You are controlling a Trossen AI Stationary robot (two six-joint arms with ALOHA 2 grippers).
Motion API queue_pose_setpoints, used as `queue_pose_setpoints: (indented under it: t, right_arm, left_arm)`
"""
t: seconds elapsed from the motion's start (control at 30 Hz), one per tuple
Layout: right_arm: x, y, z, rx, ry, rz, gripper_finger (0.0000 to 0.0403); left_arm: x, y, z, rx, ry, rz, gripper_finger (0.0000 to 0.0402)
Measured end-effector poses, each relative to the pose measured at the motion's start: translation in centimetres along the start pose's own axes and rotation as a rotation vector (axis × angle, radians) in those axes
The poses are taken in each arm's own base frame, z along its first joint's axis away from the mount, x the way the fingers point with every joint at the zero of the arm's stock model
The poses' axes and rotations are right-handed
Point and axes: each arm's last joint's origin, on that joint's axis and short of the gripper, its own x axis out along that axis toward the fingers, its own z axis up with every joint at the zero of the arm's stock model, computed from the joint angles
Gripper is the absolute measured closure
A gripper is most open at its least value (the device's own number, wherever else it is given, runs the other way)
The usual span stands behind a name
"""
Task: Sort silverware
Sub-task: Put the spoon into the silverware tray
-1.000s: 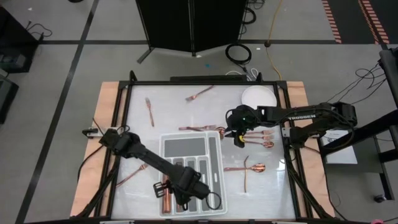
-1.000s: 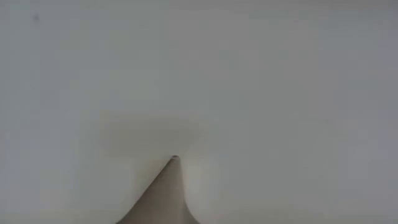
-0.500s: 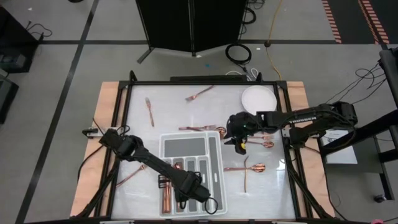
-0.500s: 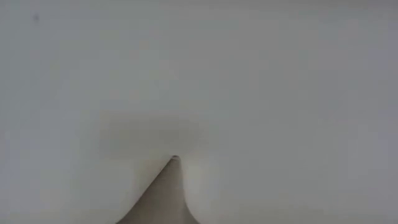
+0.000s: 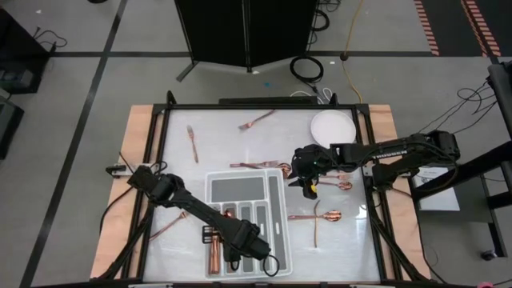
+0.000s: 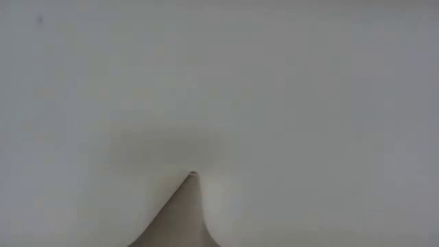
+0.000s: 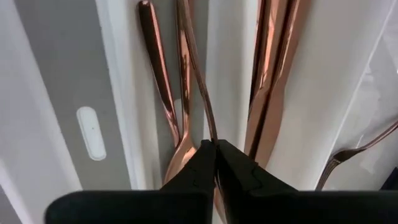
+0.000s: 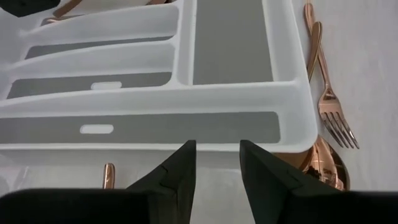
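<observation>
High: white tray (image 5: 240, 192) at table (image 5: 180, 172) centre-front. L pincer (image 5: 226, 258) down over tray's front-left slots, by copper silverware (image 5: 216, 252) already lying there. R pincer (image 5: 308, 182) just off tray's right-rear corner, above pieces on table. Loose fork (image 5: 256, 121) and another (image 5: 192, 142) toward rear, more right of tray (image 5: 324, 216). Plate (image 5: 332, 126) rear right.

Low: blank pale blur, nothing readable.

L wrist: pincer (image 7: 216, 163) tips pressed together, thin copper utensil gripped; spoon (image 7: 163, 99) and knives (image 7: 270, 81) in slots beyond.

R wrist: pincer (image 8: 217, 163) fingers parted, empty; tray (image 8: 155, 74) ahead, fork (image 8: 333, 115) and spoon (image 8: 323, 163) beside tray's corner
</observation>
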Motion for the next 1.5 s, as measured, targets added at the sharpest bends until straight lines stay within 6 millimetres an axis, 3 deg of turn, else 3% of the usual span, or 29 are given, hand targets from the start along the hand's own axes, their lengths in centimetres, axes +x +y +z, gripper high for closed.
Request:
queue_pose_setpoints:
  t: [0.43, 0.67, 0.77, 0.87, 1.03, 1.2, 1.37, 1.5]
  right_arm:
    - [0.0, 0.0, 0.0, -0.017, -0.003, 0.000, 0.0289]
    - [-0.7, 0.1, 0.4, -0.015, -0.030, 0.000, 0.0289]
    - [-2.4, 0.4, 0.4, 0.012, -0.035, -0.048, 0.0289]
    - [-4.7, 0.5, -0.3, 0.048, -0.013, -0.147, 0.0289]
    - [-8.7, 1.1, -1.2, 0.171, -0.065, -0.219, 0.0289]
    - [-11.1, 2.4, -1.9, 0.243, -0.114, -0.162, 0.0289]
    - [-10.5, 4.8, -2.1, 0.219, -0.038, 0.068, 0.0289]
    - [-8.7, 6.6, -2.8, 0.223, 0.096, 0.116, 0.0289]
  left_arm:
    - [0.0, 0.1, 0.0, -0.047, 0.010, 0.023, 0.0294]
    - [-3.0, 1.4, -1.8, -0.527, -0.067, 0.122, 0.0290]
    - [-3.7, 1.7, -2.9, -0.818, -0.091, 0.126, 0.0290]
    - [-4.7, 1.3, -3.4, -0.939, -0.112, 0.145, 0.0290]
    - [-7.9, -0.7, -4.6, -0.951, -0.136, 0.275, 0.0290]
    - [-13.6, -4.9, -8.1, -1.037, -0.208, 0.510, 0.0290]
    - [-17.9, -9.5, -11.2, -1.120, -0.398, 0.695, 0.0290]
    - [-19.1, -13.0, -12.9, -1.128, -0.531, 0.821, 0.0290]
